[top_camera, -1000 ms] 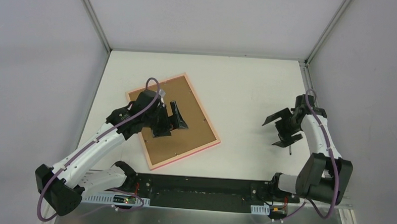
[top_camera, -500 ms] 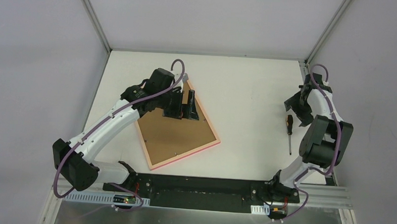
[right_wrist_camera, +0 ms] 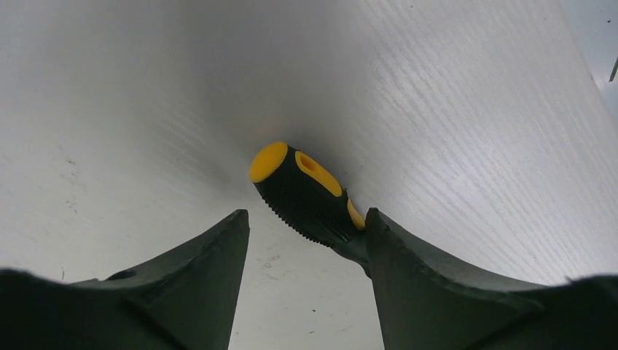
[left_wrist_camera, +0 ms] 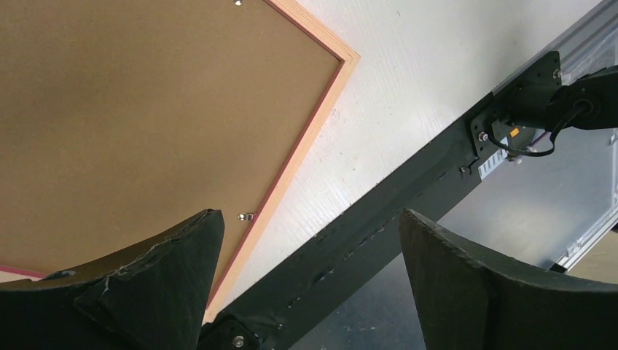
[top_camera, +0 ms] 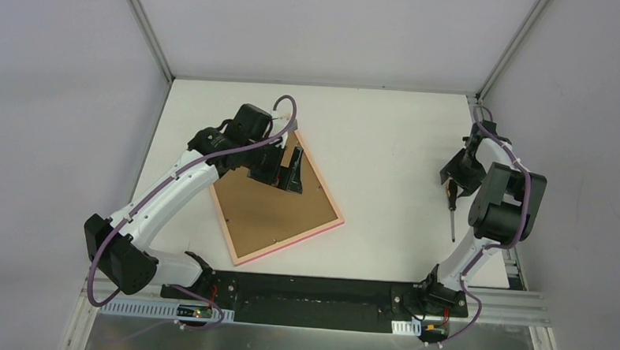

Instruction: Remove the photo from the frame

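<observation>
The frame (top_camera: 334,208) lies face down left of the table's middle, its pink border around a brown backing board (top_camera: 267,212). The photo is hidden under that board. My left gripper (top_camera: 288,172) hovers open above the frame's far half, holding nothing. In the left wrist view its jaws (left_wrist_camera: 307,219) stand wide apart over the frame's edge (left_wrist_camera: 313,120) and a small metal tab (left_wrist_camera: 246,216). My right gripper (top_camera: 455,175) is open at the right side. A black-and-yellow screwdriver (right_wrist_camera: 302,191) lies between its jaws, its handle against the right finger (right_wrist_camera: 408,255).
The screwdriver (top_camera: 451,209) lies on the white table near the right edge, shaft pointing toward the near side. A black mounting rail (top_camera: 317,294) runs along the near edge. Grey walls close in the table on three sides.
My left arm has shifted a little and risen slightly above the frame. My right gripper moved somewhat further right, then came down around the screwdriver handle with its jaws narrower.
</observation>
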You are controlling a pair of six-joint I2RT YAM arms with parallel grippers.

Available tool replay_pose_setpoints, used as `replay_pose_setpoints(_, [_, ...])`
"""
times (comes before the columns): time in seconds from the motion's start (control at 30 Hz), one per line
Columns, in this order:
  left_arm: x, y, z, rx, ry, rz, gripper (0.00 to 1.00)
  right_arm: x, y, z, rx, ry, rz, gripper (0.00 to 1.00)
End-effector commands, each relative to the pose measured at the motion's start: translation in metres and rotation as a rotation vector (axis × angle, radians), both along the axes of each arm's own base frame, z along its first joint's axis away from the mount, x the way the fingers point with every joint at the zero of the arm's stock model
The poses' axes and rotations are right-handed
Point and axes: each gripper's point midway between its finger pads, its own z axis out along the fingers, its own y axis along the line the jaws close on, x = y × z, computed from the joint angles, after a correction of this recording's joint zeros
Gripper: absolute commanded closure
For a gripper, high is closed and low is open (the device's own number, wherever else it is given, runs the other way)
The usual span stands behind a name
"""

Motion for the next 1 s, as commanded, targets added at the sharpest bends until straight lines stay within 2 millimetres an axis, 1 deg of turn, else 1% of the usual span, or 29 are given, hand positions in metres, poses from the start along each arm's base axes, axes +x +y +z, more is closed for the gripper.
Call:
replay_pose_setpoints(0.0, [0.003,0.003,0.010,0.006,-0.030,-0.021,0.07,-0.003,0.003,-0.009,0.026,0.013,0.030,0.41])
replay_pose_setpoints(0.13, [0.002,0.002,0.013,-0.003,-0.020,-0.008,0.07,-0.008,0.003,-0.015,0.014,0.033,0.030,0.57])
replay_pose_setpoints(0.27, [0.000,0.001,0.015,-0.022,0.007,0.029,0.08,-0.005,0.008,-0.019,0.036,0.026,0.025,0.71])
replay_pose_setpoints(0.33, [-0.001,0.001,0.018,-0.033,0.020,0.052,0.08,-0.001,0.016,-0.018,0.059,0.019,0.030,0.78])
replay_pose_setpoints(0.37, [-0.002,0.000,0.019,-0.041,0.025,0.064,0.09,0.003,0.024,-0.017,0.066,0.013,0.050,0.82])
replay_pose_setpoints(0.4, [-0.003,0.000,0.020,-0.047,0.035,0.078,0.09,0.004,0.029,-0.015,0.060,0.014,0.068,0.89])
replay_pose_setpoints(0.47, [-0.006,0.000,0.024,-0.068,0.048,0.103,0.09,0.008,0.044,-0.008,0.061,0.004,0.088,1.00])
replay_pose_setpoints(0.57, [-0.012,0.000,0.028,-0.098,0.078,0.143,0.09,0.008,0.081,0.012,0.087,-0.038,0.147,1.00])
replay_pose_setpoints(0.6, [-0.014,0.000,0.028,-0.107,0.095,0.158,0.09,0.005,0.095,0.019,0.094,-0.057,0.168,1.00])
replay_pose_setpoints(0.67, [-0.019,0.000,0.026,-0.123,0.135,0.190,0.09,-0.004,0.131,0.036,0.159,-0.115,0.215,1.00])
replay_pose_setpoints(0.7, [-0.022,-0.001,0.023,-0.130,0.161,0.209,0.09,-0.011,0.151,0.043,0.205,-0.136,0.232,1.00])
replay_pose_setpoints(0.73, [-0.025,-0.001,0.019,-0.137,0.190,0.231,0.09,-0.019,0.172,0.056,0.253,-0.178,0.251,1.00])
replay_pose_setpoints(0.83, [-0.032,-0.007,0.010,-0.199,0.262,0.277,0.10,-0.048,0.237,0.075,0.452,-0.241,0.283,1.00])
replay_pose_setpoints(0.9, [-0.036,-0.016,0.006,-0.272,0.306,0.298,0.10,-0.071,0.278,0.084,0.593,-0.248,0.288,1.00])
replay_pose_setpoints(0.93, [-0.040,-0.023,0.004,-0.320,0.347,0.313,0.10,-0.085,0.296,0.083,0.651,-0.232,0.278,1.00])
replay_pose_setpoints(0.97, [-0.038,-0.032,0.005,-0.372,0.358,0.315,0.10,-0.099,0.319,0.088,0.718,-0.214,0.278,1.00])
